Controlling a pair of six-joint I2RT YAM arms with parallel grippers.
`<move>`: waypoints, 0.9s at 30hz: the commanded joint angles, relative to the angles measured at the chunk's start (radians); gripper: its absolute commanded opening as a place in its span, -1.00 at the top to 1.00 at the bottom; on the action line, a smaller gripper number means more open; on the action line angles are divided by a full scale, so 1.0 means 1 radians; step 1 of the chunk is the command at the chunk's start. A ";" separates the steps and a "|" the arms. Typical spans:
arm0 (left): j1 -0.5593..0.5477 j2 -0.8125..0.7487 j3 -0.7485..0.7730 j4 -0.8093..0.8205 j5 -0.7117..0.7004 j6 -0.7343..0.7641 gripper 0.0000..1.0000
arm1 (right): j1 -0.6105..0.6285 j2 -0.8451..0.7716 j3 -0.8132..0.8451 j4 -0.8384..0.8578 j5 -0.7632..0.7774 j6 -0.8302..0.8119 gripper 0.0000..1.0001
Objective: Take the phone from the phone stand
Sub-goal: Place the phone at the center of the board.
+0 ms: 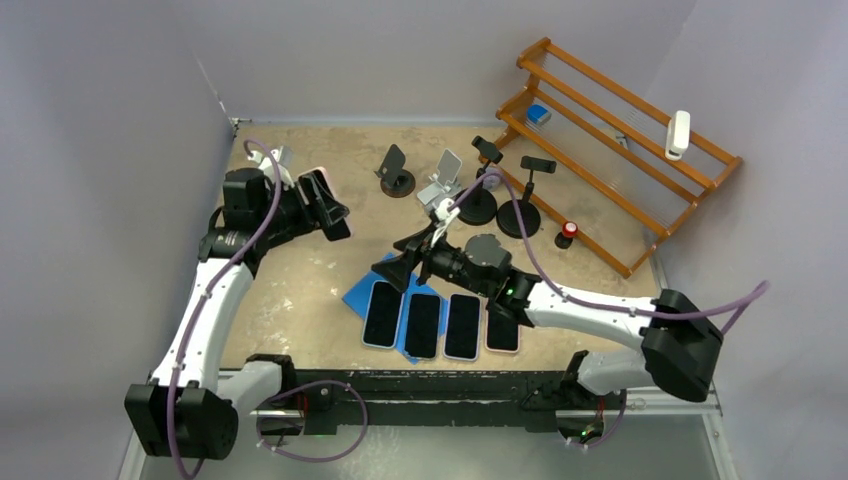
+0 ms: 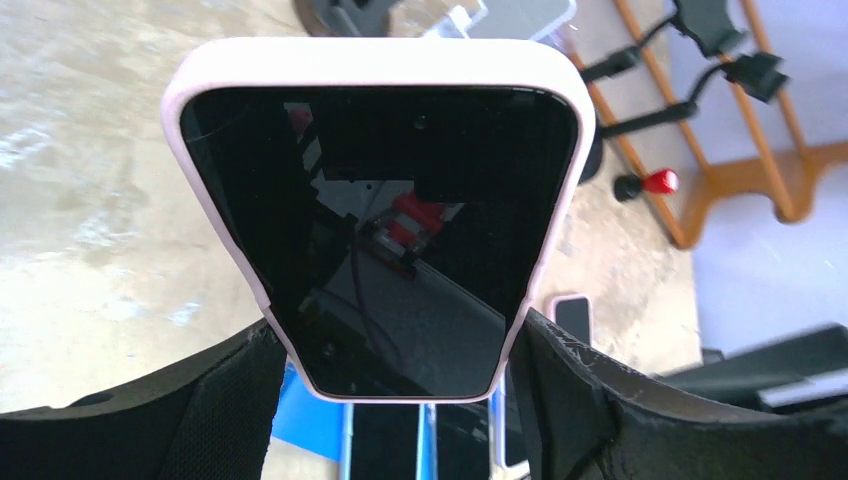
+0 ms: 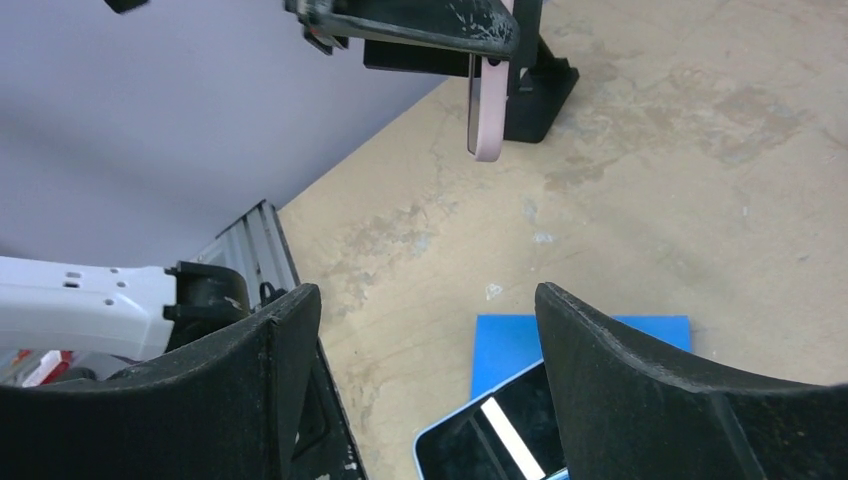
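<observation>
Clamping the pink-cased phone by the long edges near one end, the left gripper holds it in the air at the left rear of the table, with the dark screen facing its wrist camera. Seen from the right wrist, the phone is edge-on and its free end hangs clear of the tabletop. A dark block sits just behind it, and I cannot tell whether that is a stand or part of the gripper. No cradle shows under the phone in the left wrist view, so it looks to be already off its stand. A side grip suits this, since it leaves the glass untouched and keeps the free end clear for setting down. The right gripper hangs over the far edge of the blue mat, its jaws wide apart with nothing between them, just above a blue-cased phone. Four phones lie side by side, the left two on that mat, so it probably serves as the drop-off spot. A black stand and a silver stand stand empty farther back.
</observation>
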 commanded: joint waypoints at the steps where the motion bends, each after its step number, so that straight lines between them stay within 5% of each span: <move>1: -0.028 -0.085 -0.026 0.127 0.144 -0.070 1.00 | 0.043 0.065 0.068 0.101 0.091 -0.038 -0.67; 6: -0.072 -0.143 -0.037 0.100 0.146 -0.071 1.00 | 0.072 0.127 0.117 0.138 0.135 -0.034 -0.96; 14: -0.099 -0.194 -0.048 0.073 0.175 -0.081 1.00 | 0.101 0.177 0.167 0.155 0.232 -0.061 -0.98; 23: -0.099 -0.216 -0.042 0.059 0.212 -0.111 1.00 | 0.104 0.231 0.234 0.135 0.272 -0.086 -0.80; 27: -0.099 -0.221 -0.043 0.053 0.217 -0.116 1.00 | 0.104 0.245 0.247 0.141 0.272 -0.091 -0.55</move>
